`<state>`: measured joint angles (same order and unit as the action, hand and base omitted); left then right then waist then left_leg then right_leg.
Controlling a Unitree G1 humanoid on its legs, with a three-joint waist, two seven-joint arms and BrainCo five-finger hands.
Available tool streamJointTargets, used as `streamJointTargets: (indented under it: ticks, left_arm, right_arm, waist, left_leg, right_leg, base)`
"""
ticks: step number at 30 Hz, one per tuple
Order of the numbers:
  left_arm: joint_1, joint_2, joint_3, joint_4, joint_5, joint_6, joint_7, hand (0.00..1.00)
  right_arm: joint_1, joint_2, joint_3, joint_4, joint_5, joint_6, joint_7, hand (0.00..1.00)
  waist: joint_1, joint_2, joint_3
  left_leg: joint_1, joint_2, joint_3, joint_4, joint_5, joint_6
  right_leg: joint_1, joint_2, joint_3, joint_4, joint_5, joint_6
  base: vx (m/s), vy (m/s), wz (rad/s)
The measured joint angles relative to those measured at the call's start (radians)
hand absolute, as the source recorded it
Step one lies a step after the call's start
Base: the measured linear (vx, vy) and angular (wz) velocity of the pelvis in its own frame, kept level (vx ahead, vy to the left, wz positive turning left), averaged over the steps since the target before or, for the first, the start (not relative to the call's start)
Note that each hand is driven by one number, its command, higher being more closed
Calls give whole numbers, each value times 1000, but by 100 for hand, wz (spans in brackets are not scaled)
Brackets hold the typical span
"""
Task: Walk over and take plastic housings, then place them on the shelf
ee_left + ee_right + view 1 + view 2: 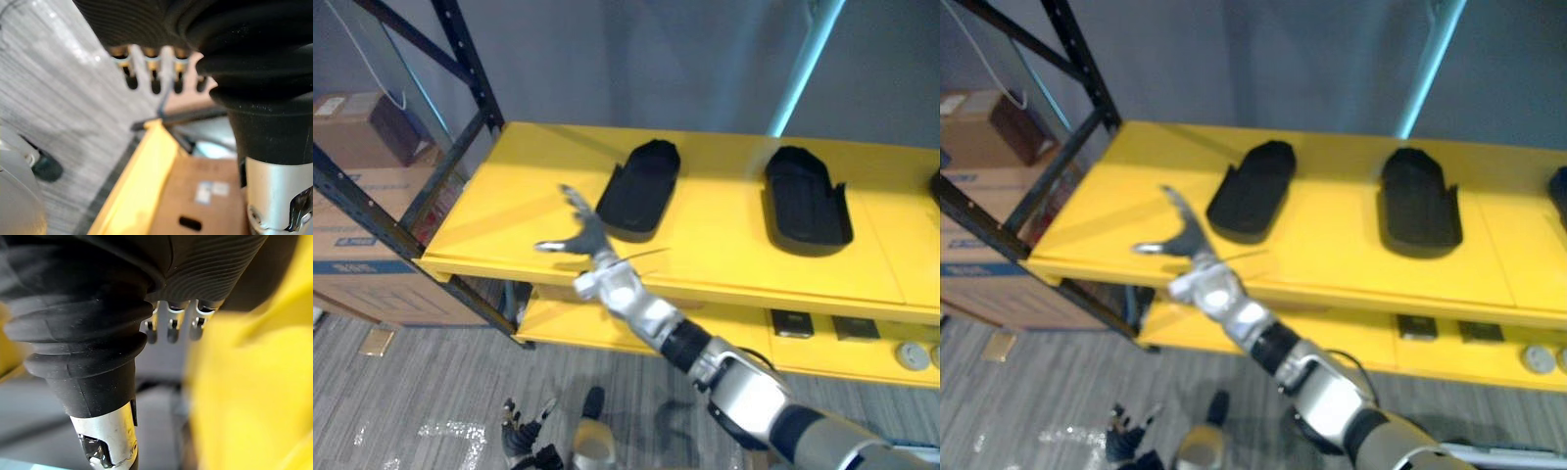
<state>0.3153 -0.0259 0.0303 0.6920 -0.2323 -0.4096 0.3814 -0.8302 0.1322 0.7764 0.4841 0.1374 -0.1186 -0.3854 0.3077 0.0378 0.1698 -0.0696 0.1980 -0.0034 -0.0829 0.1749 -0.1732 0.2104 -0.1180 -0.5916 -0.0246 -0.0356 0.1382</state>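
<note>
Fingers (576,203) of right hand (590,236) splay open beside black boat-shaped housing (641,186) on smooth yellow shelf (509,208)

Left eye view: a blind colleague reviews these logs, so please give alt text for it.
The robot's right hand, open and empty, hovers over the front edge of the yellow shelf beside the left black housing; a second housing lies further right. The left hand hangs open well above the floor.
</note>
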Motion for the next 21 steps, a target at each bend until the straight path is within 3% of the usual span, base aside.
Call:
streamJointTargets:
  ticks: [5, 11, 13, 16, 21]
  left_arm:
    - [26, 20, 38, 6, 19, -4, -16, 0]
    - [20, 29, 69, 6, 39, -5, -31, 0]
    - [20, 29, 68, 8, 42, -2, -33, 0]
    - [18, 31, 67, 24, 42, 0, -32, 0]
    - [15, 28, 65, 28, 42, 5, -32, 0]
  right_arm:
    - [12, -10, -73, -119, -116, 19, 84, 0]
    - [86, -128, -157, -189, -188, 80, 175, 0]
    - [115, -192, -199, -188, -127, 87, 208, 0]
    - [120, -221, -205, -181, -23, 77, 257, 0]
    - [118, -149, -181, -24, 86, 38, 303, 0]
  waist:
    - [-63, -30, -18]
    - [-88, -57, -34]
    - [-93, -62, -38]
    - [-105, -62, -38]
    - [-80, -62, -38]
  left_leg:
    - [6, 1, 35, 0, -1, -1]
    - [16, 1, 46, -4, -5, 0]
    - [15, 1, 46, -4, -5, 1]
    - [17, 2, 49, -4, -4, 1]
    - [18, 2, 40, 0, -4, 1]
  right_leg:
    - [-22, -5, 35, 10, 0, 0]
    - [-23, -10, 47, 15, 0, -1]
    - [-24, -11, 48, 16, 1, -1]
    - [-25, -10, 48, 17, 4, 4]
    - [-15, -7, 41, 16, 5, 4]
  base:
    - [-14, 9, -18]
    - [-16, 6, -7]
    - [-18, 0, 0]
    - [-6, -4, -2]
    - [14, -10, 6]
